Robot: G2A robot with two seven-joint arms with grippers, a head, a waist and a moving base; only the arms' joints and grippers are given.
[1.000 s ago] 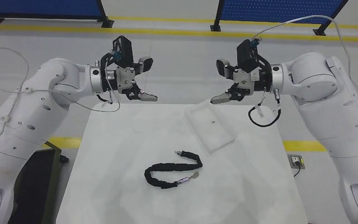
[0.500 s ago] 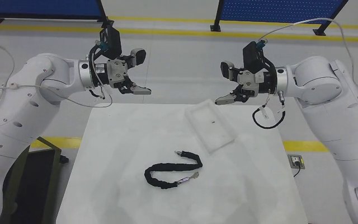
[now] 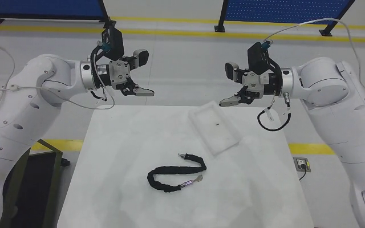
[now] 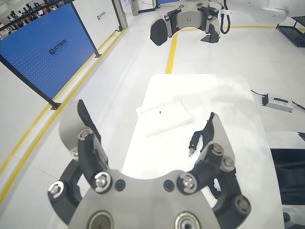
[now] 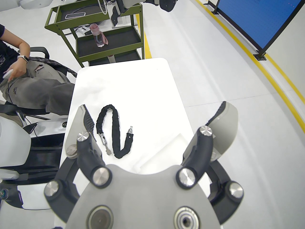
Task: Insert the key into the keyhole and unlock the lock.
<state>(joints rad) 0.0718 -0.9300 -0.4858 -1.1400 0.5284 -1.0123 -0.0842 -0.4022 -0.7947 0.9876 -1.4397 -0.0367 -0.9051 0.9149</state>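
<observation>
Black fabric sleeving is seen on one chain lock [image 3: 171,175], which is laid in a loose curve on one white table [image 3: 114,171], just below the centre of the top view. Both of its ends are bare metal. One small key [image 3: 198,179] is found at the lower right end of the chain, touching the metal barrel there. Whether it is seated in the keyhole cannot be told. The other end, a metal pin, is pointed toward the left of the frame.

Two grippers are counted, and neither is touching anything. The left gripper [image 3: 144,74] is held in the air at the upper left of the top view, above and beyond the table's far edge. Its fingers are spread wide apart and nothing is held between them. The right gripper [image 3: 228,85] is held at the upper right, likewise beyond the far edge, with its fingers also spread wide and nothing gripped. Both are kept well apart from the chain lock and the key.

One shallow white tray [image 3: 223,141] is set on the table right of centre, turned at an angle, between the right gripper and the chain lock. A tiny dark speck is visible inside it, too small to be identified.
</observation>
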